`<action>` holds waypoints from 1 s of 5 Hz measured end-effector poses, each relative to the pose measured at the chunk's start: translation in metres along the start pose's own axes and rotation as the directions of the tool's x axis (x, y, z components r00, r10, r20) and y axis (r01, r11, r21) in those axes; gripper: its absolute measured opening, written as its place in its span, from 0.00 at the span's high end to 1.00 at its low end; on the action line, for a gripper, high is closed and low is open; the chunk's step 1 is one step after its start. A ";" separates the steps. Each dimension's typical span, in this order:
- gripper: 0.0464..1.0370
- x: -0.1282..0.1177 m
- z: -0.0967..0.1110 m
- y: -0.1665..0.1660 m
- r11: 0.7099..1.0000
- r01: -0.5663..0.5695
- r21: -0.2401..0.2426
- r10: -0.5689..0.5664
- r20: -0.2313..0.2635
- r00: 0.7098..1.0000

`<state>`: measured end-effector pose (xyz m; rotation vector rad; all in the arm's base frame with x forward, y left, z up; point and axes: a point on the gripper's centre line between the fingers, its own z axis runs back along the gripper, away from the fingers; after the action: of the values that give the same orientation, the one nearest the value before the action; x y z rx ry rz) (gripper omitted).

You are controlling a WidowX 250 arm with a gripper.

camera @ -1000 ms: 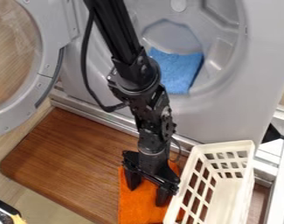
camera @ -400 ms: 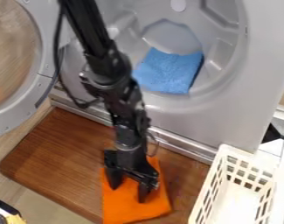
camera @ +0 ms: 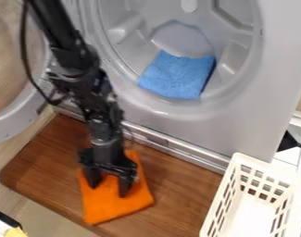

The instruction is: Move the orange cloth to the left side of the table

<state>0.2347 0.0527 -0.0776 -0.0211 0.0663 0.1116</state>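
The cloth (camera: 113,205) has slid toward nine o'clock, my gripper (camera: 109,185) travelling with it. I stand spread over it, seemingly pressing rather than pinching, at the table's (camera: 44,159) six o'clock side. I judge the drag is midway; next calls for steady pressure toward nine, then lifting clear.

Jaws moved left in view, orange cloth (camera: 112,203) shifted along beneath them. Plastic basket (camera: 251,215) was against jaws, now well apart.

Grey front-loading machine (camera: 245,120), round door (camera: 9,124) open, brown wooden tabletop (camera: 183,183) before it, pale surface (camera: 38,208) alongside
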 end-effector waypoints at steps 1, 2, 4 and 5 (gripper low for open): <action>0.04 0.005 0.003 0.027 0.997 -0.069 0.019 0.069 0.001 0.998; 0.04 0.009 0.006 0.050 0.993 -0.118 0.026 0.117 0.009 0.993; 0.04 0.010 0.010 0.061 0.991 -0.130 0.029 0.130 0.008 0.992; 0.04 0.014 0.019 0.057 0.992 -0.121 0.026 0.120 0.030 0.992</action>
<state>0.2437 0.1113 -0.0611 0.0126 0.0404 0.2317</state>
